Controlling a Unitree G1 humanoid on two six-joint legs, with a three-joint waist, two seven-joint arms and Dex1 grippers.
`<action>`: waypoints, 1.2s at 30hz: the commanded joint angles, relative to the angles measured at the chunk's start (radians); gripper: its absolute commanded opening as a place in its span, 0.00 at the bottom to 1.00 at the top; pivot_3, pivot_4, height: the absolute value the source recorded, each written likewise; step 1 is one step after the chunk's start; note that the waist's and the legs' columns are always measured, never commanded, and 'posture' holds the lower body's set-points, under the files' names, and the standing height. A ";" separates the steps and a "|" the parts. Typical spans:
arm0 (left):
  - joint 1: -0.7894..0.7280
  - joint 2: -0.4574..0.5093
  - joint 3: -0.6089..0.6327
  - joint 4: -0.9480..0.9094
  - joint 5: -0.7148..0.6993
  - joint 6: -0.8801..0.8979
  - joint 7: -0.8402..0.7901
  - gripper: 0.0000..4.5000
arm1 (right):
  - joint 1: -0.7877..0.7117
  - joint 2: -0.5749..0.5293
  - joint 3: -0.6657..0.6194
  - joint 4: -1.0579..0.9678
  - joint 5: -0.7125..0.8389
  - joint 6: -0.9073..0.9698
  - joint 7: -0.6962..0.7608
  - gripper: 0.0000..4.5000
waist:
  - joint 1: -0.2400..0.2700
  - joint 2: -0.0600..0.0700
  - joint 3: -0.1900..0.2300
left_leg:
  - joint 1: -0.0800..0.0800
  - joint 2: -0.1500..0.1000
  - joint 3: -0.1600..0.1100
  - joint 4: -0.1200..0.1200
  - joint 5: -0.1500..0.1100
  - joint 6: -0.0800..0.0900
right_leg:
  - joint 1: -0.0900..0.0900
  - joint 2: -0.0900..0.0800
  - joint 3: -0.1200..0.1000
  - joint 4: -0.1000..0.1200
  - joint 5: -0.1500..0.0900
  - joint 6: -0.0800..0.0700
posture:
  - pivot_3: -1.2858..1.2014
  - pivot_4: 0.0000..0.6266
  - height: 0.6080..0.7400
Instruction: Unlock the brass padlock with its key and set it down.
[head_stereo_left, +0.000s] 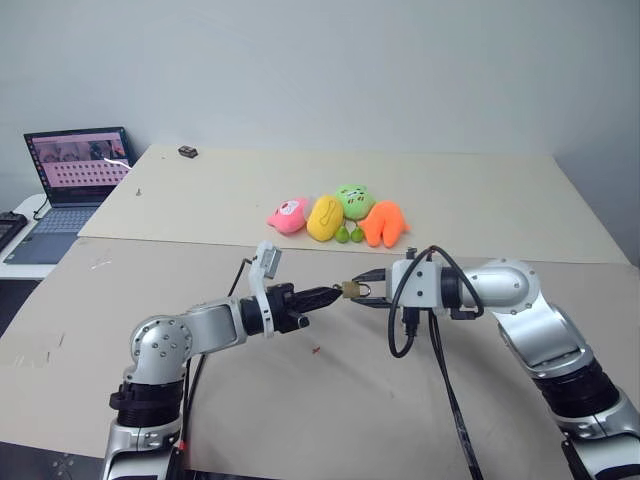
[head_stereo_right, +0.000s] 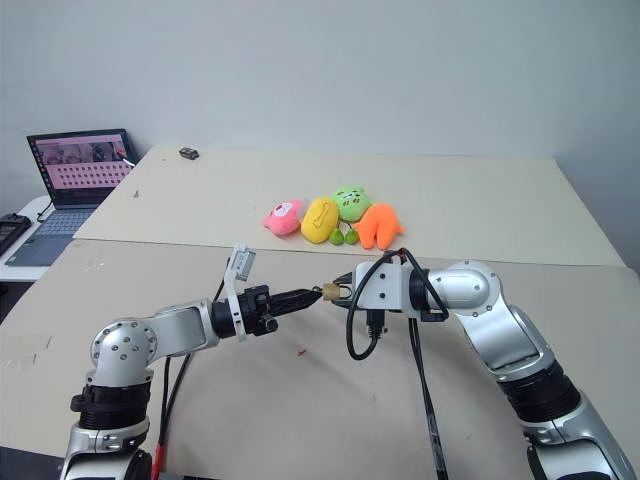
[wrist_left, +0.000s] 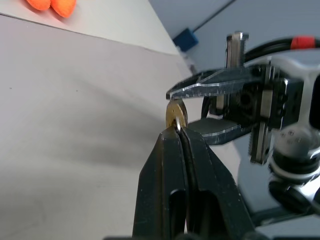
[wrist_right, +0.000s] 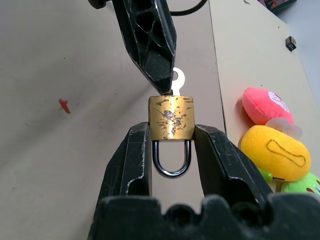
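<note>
Above the beige table (head_stereo_left: 200, 270), my right fingers (wrist_right: 172, 150) are clamping the brass padlock (wrist_right: 172, 117) while my closed left fingers (wrist_left: 179, 150) are pinching its key (wrist_right: 176, 80), risking slippage.

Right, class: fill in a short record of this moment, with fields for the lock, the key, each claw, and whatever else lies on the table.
lock: brass padlock, held in the air, shackle not lifted out
key: silver key, in the lock's keyhole
right claw: shut on the padlock's sides
left claw: shut on the key
table: four plush toys in a row, red speck
beside table: open laptop
</note>
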 joint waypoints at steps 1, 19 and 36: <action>0.004 -0.011 0.022 -0.010 -0.061 -0.008 0.054 0.02 | -0.004 -0.001 -0.021 -0.046 0.024 -0.001 0.002 0.20 | -0.001 0.000 0.000 | 0.000 0.000 0.000 0.000 0.000 0.000 | 0.000 0.000 0.000 0.000 0.000 0.000 | 0.52 0.24 0.27; -0.019 0.127 -0.120 -0.093 0.117 -0.047 -0.129 0.02 | -0.016 0.005 -0.021 -0.037 0.020 -0.003 0.010 0.20 | 0.000 0.000 0.000 | 0.000 -0.001 0.000 -0.002 0.001 -0.001 | 0.001 0.000 0.000 -0.008 0.000 0.000 | 0.52 0.24 0.27; -0.144 0.332 -0.377 -0.026 0.737 -0.523 -0.677 0.02 | -0.024 -0.002 -0.021 -0.055 0.029 0.018 0.009 0.20 | 0.000 0.002 -0.001 | 0.001 -0.005 0.003 -0.010 0.003 -0.005 | 0.000 0.000 0.001 -0.010 0.000 -0.001 | 0.52 0.24 0.27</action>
